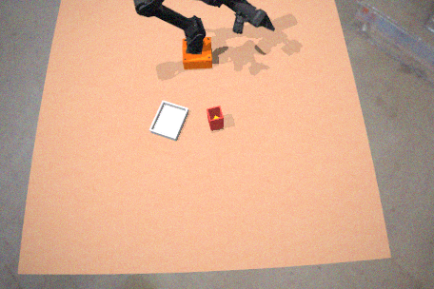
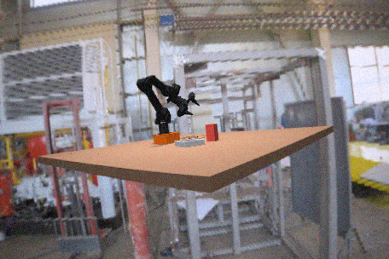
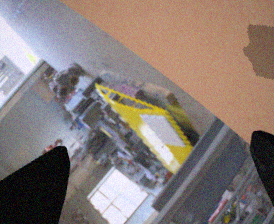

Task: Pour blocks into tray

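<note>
Cup (image 1: 216,125) (image 2: 211,133), red and upright with something yellow inside, stands beside the white tray (image 1: 169,121) (image 2: 190,143), near but apart. The claw (image 1: 256,28) (image 2: 193,108) (image 3: 161,149) is spread wide, holding nothing, well apart from the tray. If one finger comes down off-centre, it may strike the rim and topple the cup, and blocks could spill outside the tray.

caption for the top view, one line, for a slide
Black arm on its orange base, with a white tray and a red cup holding something yellow on the table.
</note>
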You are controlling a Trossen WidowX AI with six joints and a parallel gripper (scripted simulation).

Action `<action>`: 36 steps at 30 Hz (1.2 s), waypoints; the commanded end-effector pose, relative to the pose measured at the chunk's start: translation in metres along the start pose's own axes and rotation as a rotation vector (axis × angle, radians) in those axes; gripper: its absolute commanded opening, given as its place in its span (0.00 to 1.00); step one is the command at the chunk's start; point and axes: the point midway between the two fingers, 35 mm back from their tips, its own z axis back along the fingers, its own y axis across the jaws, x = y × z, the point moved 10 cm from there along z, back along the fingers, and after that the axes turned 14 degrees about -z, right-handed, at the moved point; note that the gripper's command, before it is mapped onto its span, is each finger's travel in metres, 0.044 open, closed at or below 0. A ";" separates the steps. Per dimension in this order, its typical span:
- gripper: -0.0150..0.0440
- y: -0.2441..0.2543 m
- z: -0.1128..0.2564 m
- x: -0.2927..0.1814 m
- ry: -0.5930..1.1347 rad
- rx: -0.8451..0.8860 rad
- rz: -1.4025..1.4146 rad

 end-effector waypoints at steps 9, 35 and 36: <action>1.00 0.025 -0.014 0.018 -0.074 0.072 0.219; 1.00 0.104 -0.022 0.099 -0.455 0.151 0.966; 1.00 0.106 -0.021 0.102 -0.473 0.148 0.994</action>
